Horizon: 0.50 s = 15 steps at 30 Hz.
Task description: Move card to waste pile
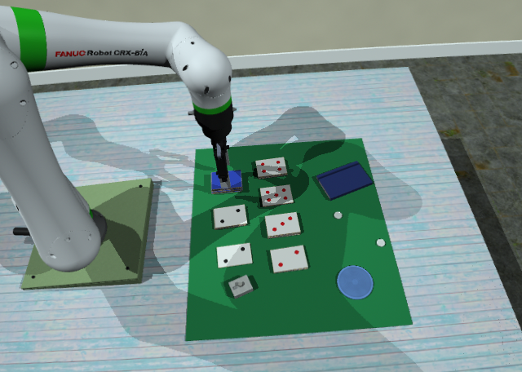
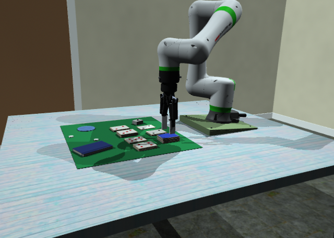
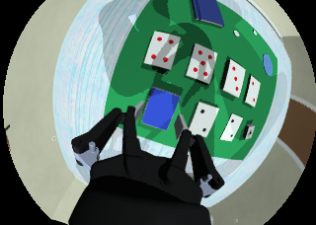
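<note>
Gripper (image 2: 168,128) half-spread, nothing pinched, fingertips poised over stock (image 2: 168,137) at mat's (image 2: 107,159) near-robot corner. Judgement: lower until pads flank top blue tile only, squeeze edges squarely, lift straight, avoid dragging tiles beneath. Waste pile (image 1: 271,166) just beside.

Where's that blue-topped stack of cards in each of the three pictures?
Top: the stack lies at the green mat's upper left, partly behind the gripper.
Exterior: stack at the mat's right end, below the gripper.
Wrist: blue square at centre, between the fingers.
Shared landmark: the dark blue box by the mat's opposite edge.
</note>
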{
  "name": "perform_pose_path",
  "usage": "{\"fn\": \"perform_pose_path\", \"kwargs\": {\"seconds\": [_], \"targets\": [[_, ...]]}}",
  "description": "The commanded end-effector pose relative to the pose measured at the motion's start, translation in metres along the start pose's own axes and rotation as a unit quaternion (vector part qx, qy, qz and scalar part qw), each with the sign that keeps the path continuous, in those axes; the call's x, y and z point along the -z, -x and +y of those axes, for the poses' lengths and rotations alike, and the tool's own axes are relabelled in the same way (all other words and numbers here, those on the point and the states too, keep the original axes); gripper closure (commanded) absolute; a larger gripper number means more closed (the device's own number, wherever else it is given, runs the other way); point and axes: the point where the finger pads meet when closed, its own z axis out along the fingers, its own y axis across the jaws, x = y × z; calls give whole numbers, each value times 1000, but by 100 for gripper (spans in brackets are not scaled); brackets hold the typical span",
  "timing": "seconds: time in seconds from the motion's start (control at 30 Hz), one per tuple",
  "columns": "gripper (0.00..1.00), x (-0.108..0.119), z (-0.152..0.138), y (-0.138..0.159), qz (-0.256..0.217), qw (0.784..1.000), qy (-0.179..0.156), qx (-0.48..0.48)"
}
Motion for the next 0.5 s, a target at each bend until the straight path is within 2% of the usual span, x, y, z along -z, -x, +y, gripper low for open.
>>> {"fn": "perform_pose_path", "kwargs": {"seconds": [0.0, 0.47], "targets": [[50, -4, 0, 0, 0, 1000, 0, 0], [50, -8, 0, -1, 0, 1000, 0, 0]]}}
